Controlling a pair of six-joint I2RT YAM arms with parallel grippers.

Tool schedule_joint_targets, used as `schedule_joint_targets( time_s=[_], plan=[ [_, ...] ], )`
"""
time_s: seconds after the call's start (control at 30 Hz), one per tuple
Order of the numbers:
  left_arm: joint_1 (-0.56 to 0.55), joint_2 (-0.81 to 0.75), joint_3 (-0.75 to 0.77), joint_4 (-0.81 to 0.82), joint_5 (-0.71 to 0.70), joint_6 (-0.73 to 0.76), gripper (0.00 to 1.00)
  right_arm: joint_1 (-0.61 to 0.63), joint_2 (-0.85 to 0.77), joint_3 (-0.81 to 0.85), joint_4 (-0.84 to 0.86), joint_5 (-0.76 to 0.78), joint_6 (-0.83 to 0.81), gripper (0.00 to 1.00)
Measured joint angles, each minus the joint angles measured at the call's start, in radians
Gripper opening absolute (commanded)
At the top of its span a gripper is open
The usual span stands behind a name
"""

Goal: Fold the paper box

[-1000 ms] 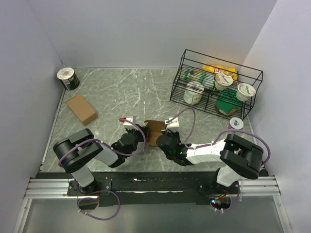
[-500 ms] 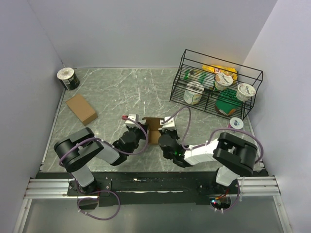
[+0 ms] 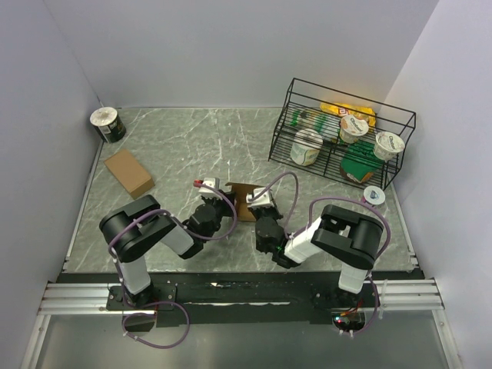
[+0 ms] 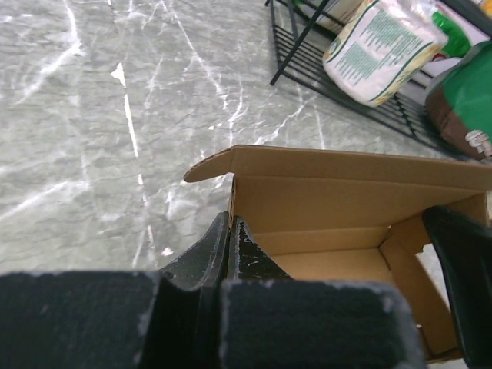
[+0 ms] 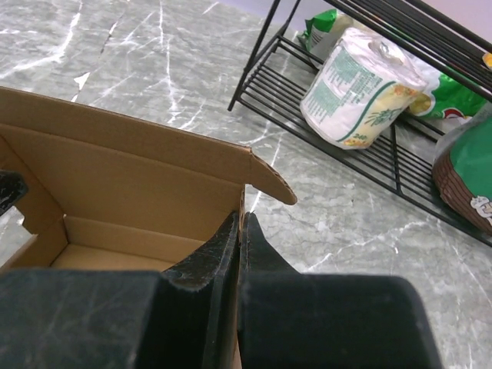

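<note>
Now, look at the middle of the table [image 3: 184,146], close to the arms. The paper box [image 3: 244,201] sits there, open side up, right between your two pincers. You can see into it from both wrist views. It has brown walls, a flat floor, and a back wall with a small ear flap curling out at each top corner.

Your left gripper [image 4: 231,229] is squeezed tight on the left side wall of the box. The thin card edge goes straight down between its two black fingers. Your right gripper [image 5: 241,229] does the same on the right side wall. Both pincers are narrow, with only the card between them.

Why hold it like this? I think one pinch on each side holds the side walls up and stops the box from sliding on the smooth stone. It also leaves the back wall and its ears free, so they can be bent over.

The box looks partly made to me: the walls are up, and the top is not closed yet.

The other brown box [image 3: 128,172] lies well apart on the left. The wire rack [image 3: 342,131] with food stands far on the right. Be gentle, since thin card can crush or tear if you pull the sides apart.
</note>
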Motion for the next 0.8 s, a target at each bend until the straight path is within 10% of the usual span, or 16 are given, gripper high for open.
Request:
schedule_joint_targets(
  time_s=[0.8],
  plan=[
    [-0.063, 0.042, -0.082, 0.148, 0.010, -0.014, 0.01, -0.003, -0.088, -0.048, -0.251, 0.025, 0.403, 0.00]
  ],
)
